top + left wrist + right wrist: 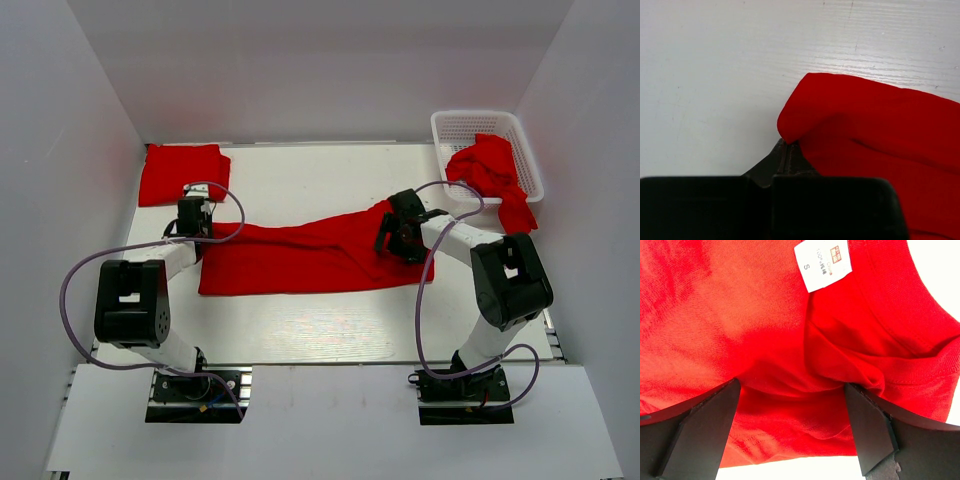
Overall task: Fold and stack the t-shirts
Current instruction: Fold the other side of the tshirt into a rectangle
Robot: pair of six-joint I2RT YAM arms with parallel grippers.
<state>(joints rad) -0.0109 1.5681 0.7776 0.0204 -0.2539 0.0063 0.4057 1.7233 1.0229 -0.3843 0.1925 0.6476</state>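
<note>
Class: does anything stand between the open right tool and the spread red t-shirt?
Nothing visible does. The right tool sits open directly over the t-shirt, near its neck label, with only red cloth between its fingers.

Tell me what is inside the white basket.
Crumpled red t-shirt fabric lies in the basket, spilling over its near rim. Whether one shirt or several, and anything beneath, is hidden.
</note>
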